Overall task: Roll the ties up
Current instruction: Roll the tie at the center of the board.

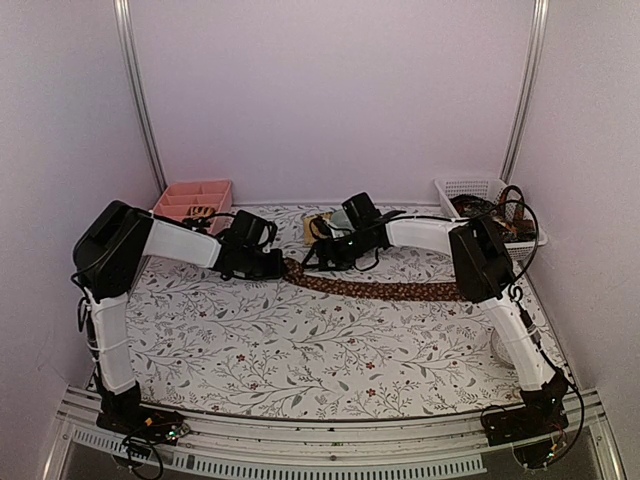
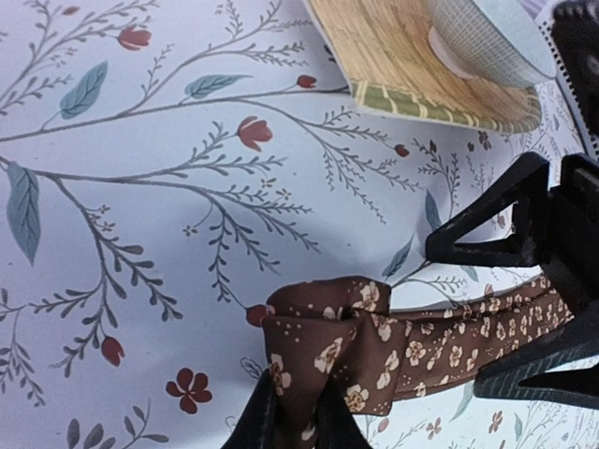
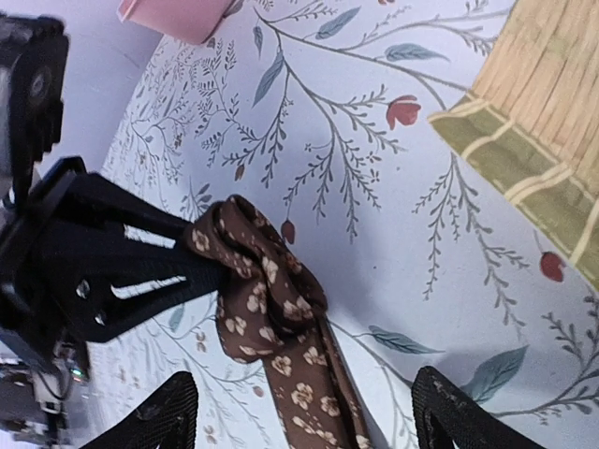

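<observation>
Left end effector pinches folded brown floral tie; right end effector spread, empty.

Tie on table centre, mat behind it, basket far right.

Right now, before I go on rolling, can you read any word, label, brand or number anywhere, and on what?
None: no words, labels, brands or numbers can be read in any view.
The tie and tablecloth carry only flower patterns; the pink tray, white basket and woven mat show no markings.
</observation>
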Robot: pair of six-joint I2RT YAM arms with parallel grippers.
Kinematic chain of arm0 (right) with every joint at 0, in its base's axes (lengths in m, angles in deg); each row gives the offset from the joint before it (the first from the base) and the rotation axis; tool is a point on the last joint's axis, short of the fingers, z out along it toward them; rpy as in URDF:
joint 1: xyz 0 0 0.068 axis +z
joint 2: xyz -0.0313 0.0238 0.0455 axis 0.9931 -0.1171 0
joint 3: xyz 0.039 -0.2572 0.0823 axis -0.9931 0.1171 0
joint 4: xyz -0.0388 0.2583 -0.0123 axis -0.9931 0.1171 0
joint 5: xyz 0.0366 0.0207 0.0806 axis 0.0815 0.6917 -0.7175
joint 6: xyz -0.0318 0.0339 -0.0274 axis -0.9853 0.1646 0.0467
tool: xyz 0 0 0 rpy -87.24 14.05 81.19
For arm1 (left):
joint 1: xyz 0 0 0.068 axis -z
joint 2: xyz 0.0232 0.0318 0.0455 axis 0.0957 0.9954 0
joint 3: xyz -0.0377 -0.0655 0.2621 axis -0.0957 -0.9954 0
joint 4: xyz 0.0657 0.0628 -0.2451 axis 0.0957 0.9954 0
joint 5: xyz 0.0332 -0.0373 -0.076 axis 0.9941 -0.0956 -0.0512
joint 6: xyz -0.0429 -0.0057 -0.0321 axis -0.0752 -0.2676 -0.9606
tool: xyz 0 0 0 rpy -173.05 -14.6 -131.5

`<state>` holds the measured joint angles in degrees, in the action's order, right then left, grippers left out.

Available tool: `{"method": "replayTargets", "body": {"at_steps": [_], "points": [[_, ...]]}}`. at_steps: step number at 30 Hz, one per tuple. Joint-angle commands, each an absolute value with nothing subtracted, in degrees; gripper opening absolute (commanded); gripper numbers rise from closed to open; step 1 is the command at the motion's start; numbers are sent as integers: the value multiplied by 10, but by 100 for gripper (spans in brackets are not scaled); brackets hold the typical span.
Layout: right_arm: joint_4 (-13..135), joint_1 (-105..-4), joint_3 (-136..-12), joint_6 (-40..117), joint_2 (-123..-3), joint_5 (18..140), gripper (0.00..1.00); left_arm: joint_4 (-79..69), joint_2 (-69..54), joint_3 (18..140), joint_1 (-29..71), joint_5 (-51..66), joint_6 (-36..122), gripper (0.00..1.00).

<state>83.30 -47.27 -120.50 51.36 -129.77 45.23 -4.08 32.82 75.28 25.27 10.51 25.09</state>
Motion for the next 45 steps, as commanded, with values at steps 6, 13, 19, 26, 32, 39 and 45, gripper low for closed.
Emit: {"method": "replayTargets", "body": {"at_steps": [6,13,19,26,32,39,45], "points": [[785,-431,-1097,121,-1187,626,87,-97,315,726,219,40,221,17],[793,-403,-1157,71,-1252,632,92,-109,320,716,211,10,215,19],[822,-395,-1242,91,-1312,629,93,-116,325,710,210,-10,215,19],[859,-380,-1285,80,-1344,658,96,-117,319,705,203,-10,212,19],[882,-380,-1264,60,-1340,670,96,-122,302,689,188,-6,212,36],[897,-379,-1279,37,-1352,673,98,-134,273,680,175,-20,214,56],[902,-379,-1289,10,-1365,698,100,-111,300,716,164,-48,224,64]]}}
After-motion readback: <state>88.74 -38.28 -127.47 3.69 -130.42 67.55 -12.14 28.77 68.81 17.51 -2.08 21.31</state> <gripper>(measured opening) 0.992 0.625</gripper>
